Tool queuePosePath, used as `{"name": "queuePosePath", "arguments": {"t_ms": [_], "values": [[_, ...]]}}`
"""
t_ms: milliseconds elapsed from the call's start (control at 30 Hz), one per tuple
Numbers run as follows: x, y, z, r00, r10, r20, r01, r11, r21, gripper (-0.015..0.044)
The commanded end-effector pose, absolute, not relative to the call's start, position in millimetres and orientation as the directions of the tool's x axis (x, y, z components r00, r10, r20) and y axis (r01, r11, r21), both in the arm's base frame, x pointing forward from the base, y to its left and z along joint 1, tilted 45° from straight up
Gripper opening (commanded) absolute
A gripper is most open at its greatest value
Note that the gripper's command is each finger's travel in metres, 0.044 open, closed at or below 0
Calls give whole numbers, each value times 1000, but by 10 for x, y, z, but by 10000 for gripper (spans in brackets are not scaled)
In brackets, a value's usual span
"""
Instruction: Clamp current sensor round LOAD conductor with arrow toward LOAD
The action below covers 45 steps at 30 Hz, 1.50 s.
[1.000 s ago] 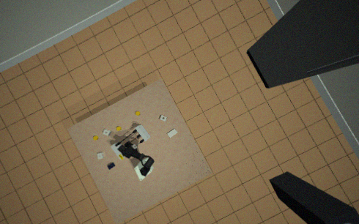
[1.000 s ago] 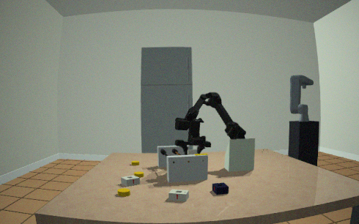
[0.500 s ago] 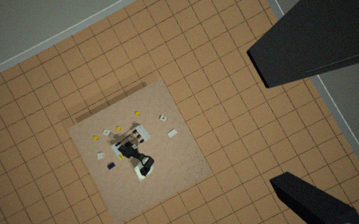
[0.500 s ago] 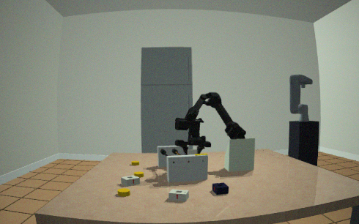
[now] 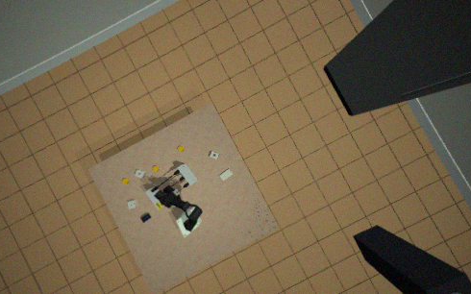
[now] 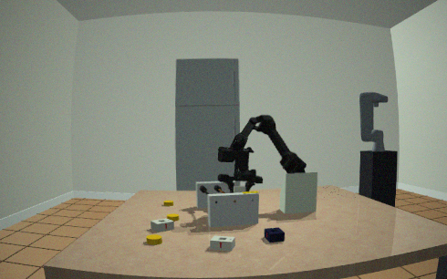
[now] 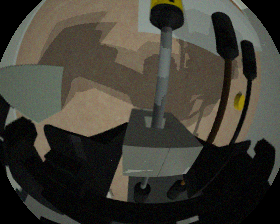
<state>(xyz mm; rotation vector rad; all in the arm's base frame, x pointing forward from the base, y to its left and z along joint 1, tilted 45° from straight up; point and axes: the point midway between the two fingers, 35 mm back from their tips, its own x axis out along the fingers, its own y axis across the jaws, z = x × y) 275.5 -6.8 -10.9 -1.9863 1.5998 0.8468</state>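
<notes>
The white current sensor (image 7: pixel 162 160) sits around the grey conductor (image 7: pixel 163 70), which passes through its window. A thin seam crosses its face; whether it is latched cannot be told. No arrow shows on the visible faces. My gripper (image 7: pixel 151 128) (image 6: pixel 241 187) is shut on the sensor, with a black finger on either side. A yellow marker (image 7: pixel 166 7) (image 5: pixel 159 206) is on the conductor's far end; its lettering is not readable. A brown conductor (image 7: pixel 225 95) and a black conductor (image 7: pixel 245 105) run to the right of the held sensor.
The conductors run between a front panel (image 6: pixel 233 211) (image 5: pixel 152 196) and a back panel (image 6: pixel 203 201) (image 5: pixel 187 175). A pale green box (image 6: pixel 300 193) stands beside them. White blocks (image 6: pixel 223 243) (image 6: pixel 161 225), a dark blue block (image 6: pixel 274 234) and yellow discs (image 6: pixel 154 239) (image 6: pixel 172 217) lie on the table.
</notes>
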Motion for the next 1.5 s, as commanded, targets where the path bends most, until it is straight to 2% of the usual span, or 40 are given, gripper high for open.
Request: {"name": "queuePosePath", "arguments": {"t_ms": [0,67,100,1033,1367,1467], "values": [[2755,-63,-106,131,-698,-704,-974,-222,38,56],[2755,-54,-98,116,-699,-706,-976,-213,51,4],[2755,-48,-92,106,-699,-707,-976,-207,59,0],[2742,-101,-138,111,-701,-705,-975,-213,58,0],[2741,-72,-110,112,-699,-706,-976,-211,54,262],[2741,-72,-110,112,-699,-706,-976,-211,54,262]]}}
